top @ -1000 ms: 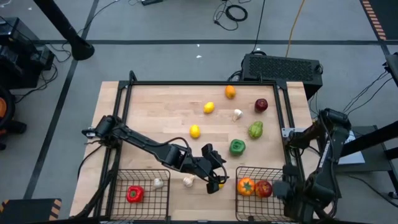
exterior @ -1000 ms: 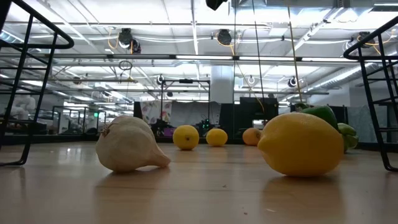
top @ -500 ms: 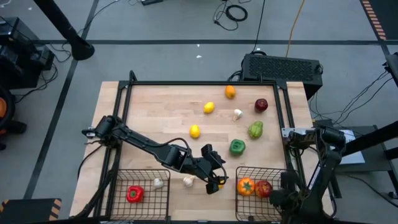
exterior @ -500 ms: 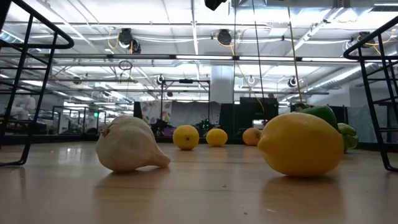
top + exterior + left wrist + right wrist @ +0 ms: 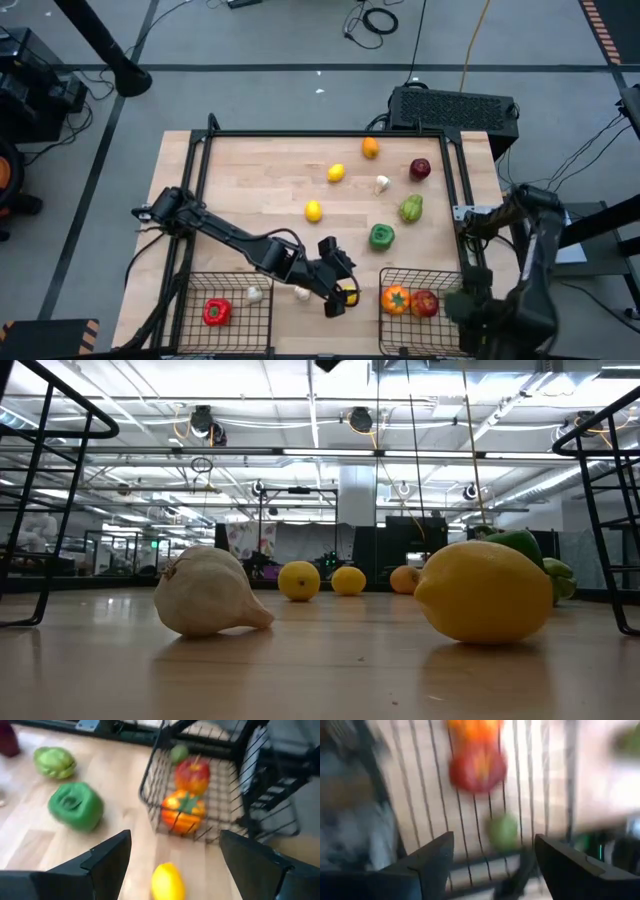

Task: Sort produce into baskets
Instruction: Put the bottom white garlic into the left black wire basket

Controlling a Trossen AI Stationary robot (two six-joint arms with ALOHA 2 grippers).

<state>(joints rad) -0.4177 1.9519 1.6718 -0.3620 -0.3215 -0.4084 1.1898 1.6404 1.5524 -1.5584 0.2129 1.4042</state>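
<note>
Lab hall: ceiling strip lights [image 5: 300, 452]

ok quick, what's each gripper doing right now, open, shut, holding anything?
Left gripper: open, fingers well above the lemon on the table, holding nothing.
Right gripper: open and empty, above the right basket.

A garlic bulb is lying left of the lemon [image 5: 313, 210]; right of it, peppers [image 5: 382, 236] and garlic [image 5: 382, 184] are crowding passage.

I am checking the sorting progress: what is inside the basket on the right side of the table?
The right basket holds an orange tomato, a red apple and a small green piece. The right arm covers its far right part, so anything there is hidden.
</note>
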